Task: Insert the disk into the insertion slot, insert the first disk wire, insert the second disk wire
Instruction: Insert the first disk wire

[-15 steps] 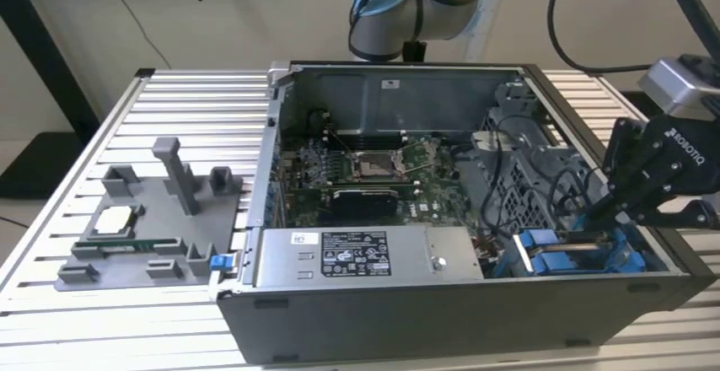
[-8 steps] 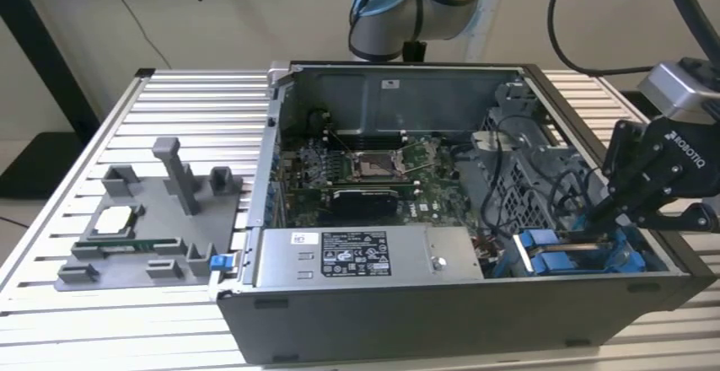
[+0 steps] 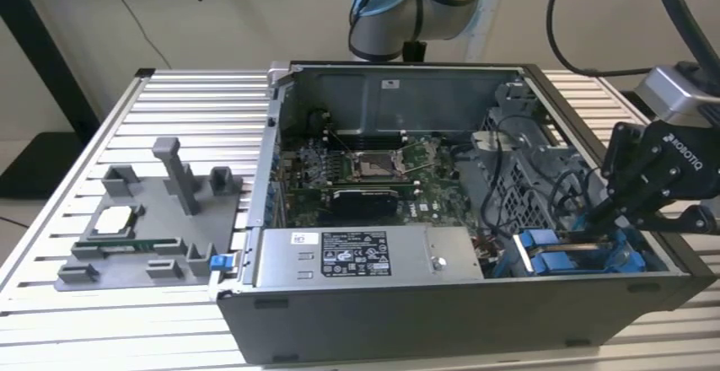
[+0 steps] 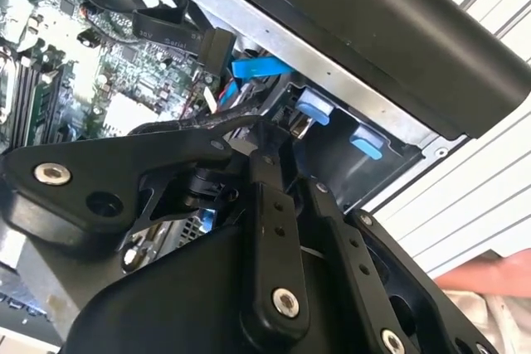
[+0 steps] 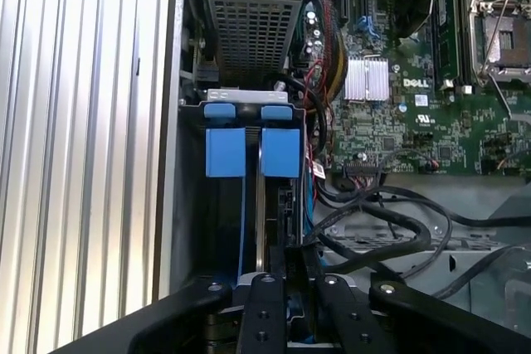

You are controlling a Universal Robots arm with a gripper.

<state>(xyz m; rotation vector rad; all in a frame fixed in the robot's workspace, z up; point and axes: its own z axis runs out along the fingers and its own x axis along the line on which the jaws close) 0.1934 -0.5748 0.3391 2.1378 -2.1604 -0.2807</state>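
The disk (image 5: 280,153) stands on edge in its blue carrier (image 3: 557,261) inside the insertion slot (image 5: 187,205), at the front corner of the open computer case on the exterior view's right. My gripper (image 3: 593,223) reaches down into that bay at the disk's rear end. In both wrist views its fingers (image 5: 265,304) sit close together. They are shut on the end of a black disk wire (image 5: 373,225) that loops in from the motherboard side (image 4: 182,126). The connector itself is hidden between the fingers.
The case (image 3: 450,320) holds a motherboard (image 3: 372,164) and a power supply (image 3: 360,257). Cable bundles (image 5: 328,72) and a blue flat cable (image 4: 257,65) crowd the bay. A grey fixture tray (image 3: 147,219) stands on the slatted table (image 3: 180,101). A person's hand (image 4: 498,275) rests outside the case.
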